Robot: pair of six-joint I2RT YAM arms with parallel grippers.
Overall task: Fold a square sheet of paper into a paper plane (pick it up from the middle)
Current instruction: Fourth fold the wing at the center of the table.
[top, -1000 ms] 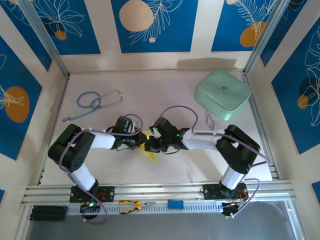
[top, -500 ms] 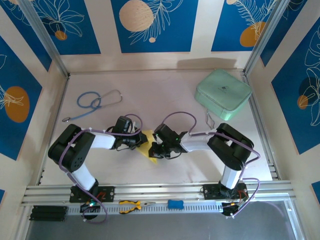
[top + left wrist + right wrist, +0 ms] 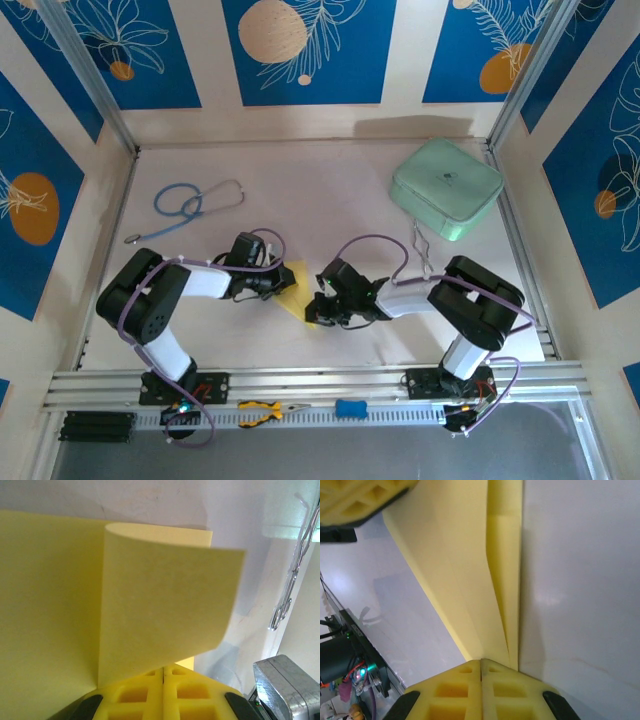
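Note:
The square sheet of paper lies mid-table, pale yellow and folded into a narrow pointed shape. My left gripper is shut at its left edge. In the left wrist view the shut fingertips sit at the foot of a flap of the paper that curls upward. I cannot tell whether the flap is pinched. My right gripper is shut at the paper's near pointed end. In the right wrist view its tips touch the narrow end of the creased paper, with the left fingers at the far end.
A mint-green case stands at the back right, with a metal clip just in front of it. A blue stethoscope lies at the back left. Yellow-handled pliers and a small blue block rest on the front rail.
My right gripper has slid along the paper toward the near edge and a little right, to the paper's pointed end. The left arm has stayed put.

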